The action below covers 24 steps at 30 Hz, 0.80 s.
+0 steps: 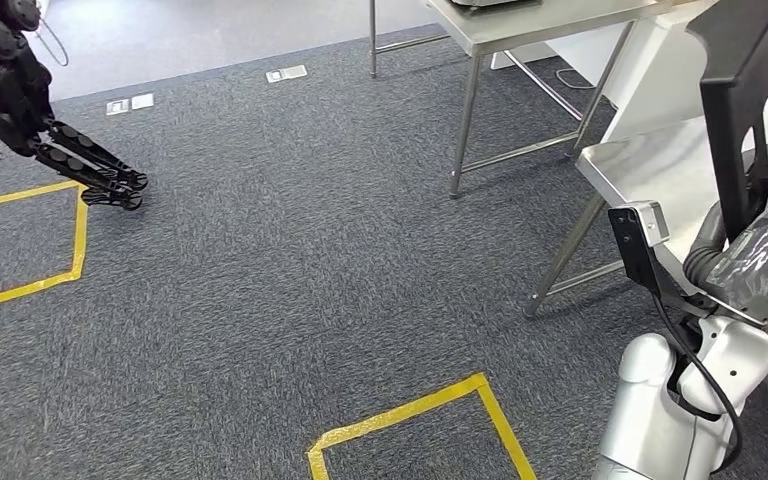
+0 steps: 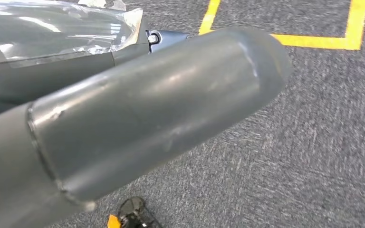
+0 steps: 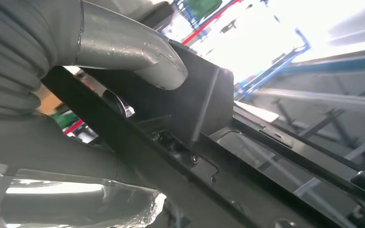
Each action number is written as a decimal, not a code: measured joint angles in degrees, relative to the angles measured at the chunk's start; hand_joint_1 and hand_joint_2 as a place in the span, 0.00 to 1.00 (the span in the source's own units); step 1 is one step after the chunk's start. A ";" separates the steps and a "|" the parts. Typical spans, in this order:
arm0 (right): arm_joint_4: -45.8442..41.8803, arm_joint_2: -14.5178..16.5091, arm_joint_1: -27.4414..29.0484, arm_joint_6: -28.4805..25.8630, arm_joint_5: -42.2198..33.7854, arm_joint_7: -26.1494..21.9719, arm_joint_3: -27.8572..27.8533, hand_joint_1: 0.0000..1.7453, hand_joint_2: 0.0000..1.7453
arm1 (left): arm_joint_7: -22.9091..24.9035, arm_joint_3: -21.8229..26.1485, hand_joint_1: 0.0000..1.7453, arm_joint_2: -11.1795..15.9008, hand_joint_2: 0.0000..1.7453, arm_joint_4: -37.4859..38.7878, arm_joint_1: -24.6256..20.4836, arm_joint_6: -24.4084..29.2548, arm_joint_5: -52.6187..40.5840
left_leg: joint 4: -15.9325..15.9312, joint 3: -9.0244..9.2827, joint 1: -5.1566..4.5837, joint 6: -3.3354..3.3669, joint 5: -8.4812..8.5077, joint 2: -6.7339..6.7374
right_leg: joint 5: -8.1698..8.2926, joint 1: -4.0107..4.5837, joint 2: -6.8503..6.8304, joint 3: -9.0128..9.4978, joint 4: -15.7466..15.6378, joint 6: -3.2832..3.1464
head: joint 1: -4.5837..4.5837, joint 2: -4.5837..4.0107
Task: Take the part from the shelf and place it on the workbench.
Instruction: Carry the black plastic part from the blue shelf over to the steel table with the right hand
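Black and flat, the part (image 3: 204, 102) is being clamped under the thumb of the right hand (image 3: 123, 52) and carried upright beside the steel bench (image 1: 660, 170), presumably for placement there. Whether the left hand (image 2: 138, 118) is spread cannot be told.

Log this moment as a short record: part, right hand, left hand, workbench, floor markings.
part: black plastic part, large, held upright at the robot's right side
right hand: right hand grips the part, thumb pressed on its flat black panel
left hand: left hand hangs over the carpet, dark fingers extended, holding nothing
workbench: steel workbench stands ahead on the right; the part is not yet on it
floor markings: yellow tape squares on grey carpet
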 joint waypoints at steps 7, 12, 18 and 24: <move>-0.24 -2.20 -0.92 0.00 0.37 3.52 2.13 1.00 1.00 | 0.00 -0.08 0.00 0.19 0.00 0.00 -0.01 -0.49 0.14 | -15.70 7.06 0.31 0.76 7.64 -4.10 | 0.61 0.02 4.86 -1.01 0.65 1.07 | 0.03 0.00; -0.43 -4.39 -1.26 0.00 0.42 4.93 3.09 1.00 1.00 | -0.25 -0.20 0.00 0.21 0.00 0.02 -0.04 -0.67 0.01 | -16.61 6.81 0.21 2.19 8.77 -0.59 | -2.33 0.12 0.26 -4.72 6.68 1.40 | 0.42 0.00; -0.39 -5.56 -1.50 0.00 0.46 5.56 3.91 1.00 1.00 | -0.40 -0.51 0.00 0.35 0.00 0.02 0.08 -1.05 -0.12 | -16.55 6.48 -0.07 2.23 8.77 4.08 | -3.44 0.08 -3.44 -4.28 9.61 2.38 | 0.61 0.00; -0.41 -6.68 -1.86 0.00 0.49 6.37 4.71 1.00 1.00 | -0.89 -0.54 0.00 0.39 0.00 0.02 0.00 -1.17 0.09 | -16.25 6.84 -0.53 0.81 8.17 7.17 | -1.12 0.61 -4.89 0.47 0.54 0.98 | 0.55 0.00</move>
